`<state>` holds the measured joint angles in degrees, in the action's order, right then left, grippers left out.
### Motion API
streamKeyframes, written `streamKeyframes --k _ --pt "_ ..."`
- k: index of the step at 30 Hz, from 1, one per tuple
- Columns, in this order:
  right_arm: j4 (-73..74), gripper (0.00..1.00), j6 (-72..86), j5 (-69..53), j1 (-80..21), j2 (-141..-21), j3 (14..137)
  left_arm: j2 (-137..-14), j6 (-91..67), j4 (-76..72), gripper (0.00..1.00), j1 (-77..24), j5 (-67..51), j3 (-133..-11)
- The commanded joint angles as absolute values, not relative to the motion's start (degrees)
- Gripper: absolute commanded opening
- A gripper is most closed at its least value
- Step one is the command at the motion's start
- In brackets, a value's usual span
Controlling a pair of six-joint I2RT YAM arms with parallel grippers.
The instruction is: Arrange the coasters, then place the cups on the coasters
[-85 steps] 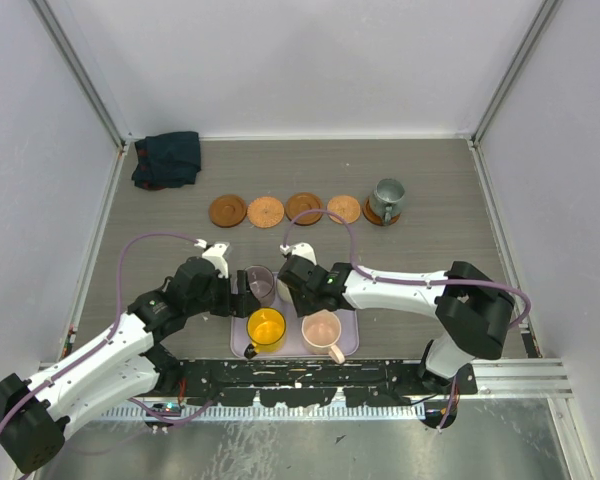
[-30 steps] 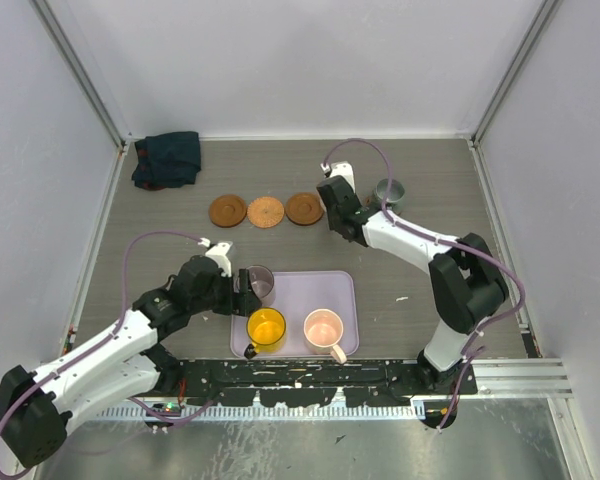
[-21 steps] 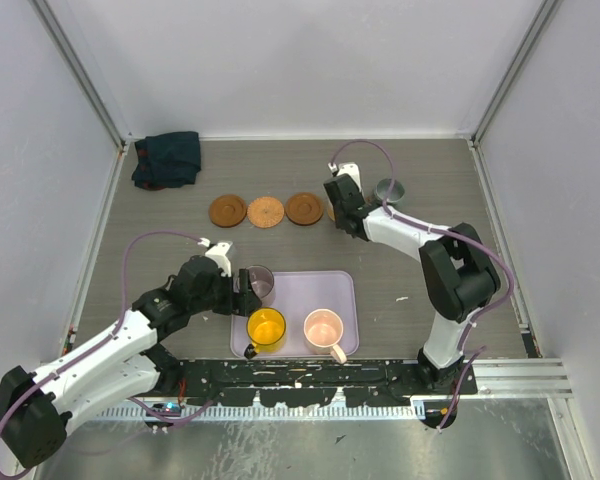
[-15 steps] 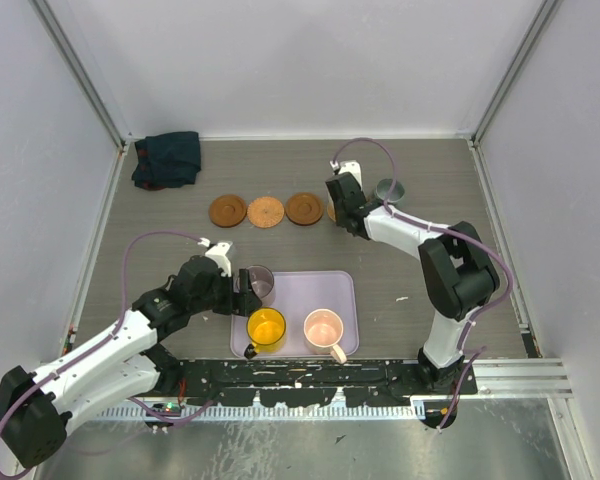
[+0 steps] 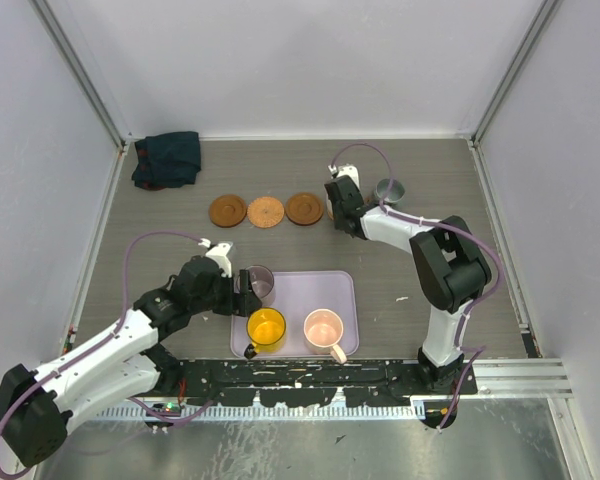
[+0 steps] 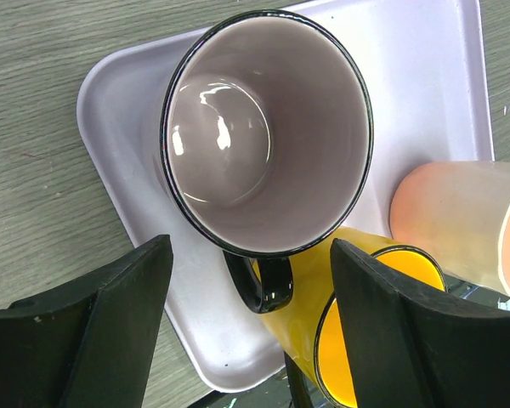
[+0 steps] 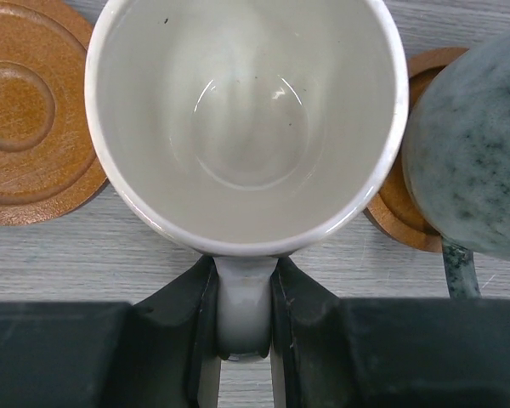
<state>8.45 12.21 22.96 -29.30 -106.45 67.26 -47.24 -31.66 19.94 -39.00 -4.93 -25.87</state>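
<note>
My right gripper (image 7: 245, 319) is shut on the handle of the cream white cup (image 7: 245, 119). From above, this gripper (image 5: 338, 207) sits in the coaster row, and the cup covers whatever is under it. One brown coaster (image 7: 25, 110) lies just left of the cup. On its right the grey-green cup (image 7: 476, 161) stands on another coaster (image 7: 404, 217). Three coasters (image 5: 266, 211) lie bare in the row. My left gripper (image 6: 251, 255) is open astride the black handle of the purple cup (image 6: 263, 127) on the lavender tray (image 6: 425, 76). The yellow cup (image 6: 310, 331) and the pink cup (image 6: 459, 221) stand beside it.
A dark teal cloth (image 5: 167, 158) is bunched in the far left corner. White walls with metal rails close in the table on three sides. The tray (image 5: 330, 288) lies at the near edge between the two arm bases.
My right arm has carried the cream white cup from the tray to the coaster row, beside the grey-green cup, hiding one coaster. The left gripper has stayed open at the purple cup.
</note>
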Motion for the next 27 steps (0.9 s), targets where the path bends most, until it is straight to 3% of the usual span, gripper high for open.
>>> streamKeyframes --k 1,27 --pt "0.7 0.01 12.5 24.7 -28.7 -104.8 69.0 -47.3 -30.9 17.1 0.76 -39.2 -5.1 -25.6" --pt "2.2 0.01 15.0 23.7 -28.5 -105.4 67.1 -47.5 -31.1 16.9 0.76 -39.3 -5.0 -25.5"
